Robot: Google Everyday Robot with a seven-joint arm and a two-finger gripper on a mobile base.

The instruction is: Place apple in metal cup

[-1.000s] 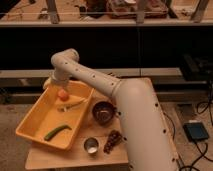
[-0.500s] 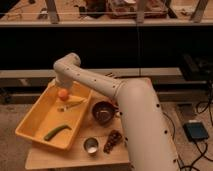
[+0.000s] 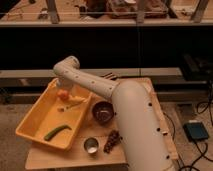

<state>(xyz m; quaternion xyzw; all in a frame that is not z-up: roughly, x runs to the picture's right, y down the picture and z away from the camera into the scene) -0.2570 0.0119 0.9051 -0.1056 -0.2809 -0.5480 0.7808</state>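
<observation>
The apple is small and orange-red and sits in the far part of the yellow tray. My gripper hangs below the arm's bent wrist, right at the apple and partly over it. The arm itself hides how the gripper meets the apple. The metal cup is small and shiny. It stands upright near the table's front edge, to the right of the tray and well apart from the gripper.
A long green vegetable lies in the near part of the tray. A dark purple-brown bowl stands right of the tray. A brown lumpy object lies beside the metal cup. My arm covers the right side of the wooden table.
The arm's bent joint has shifted slightly lower above the tray. The apple has stayed at about the same spot in the tray.
</observation>
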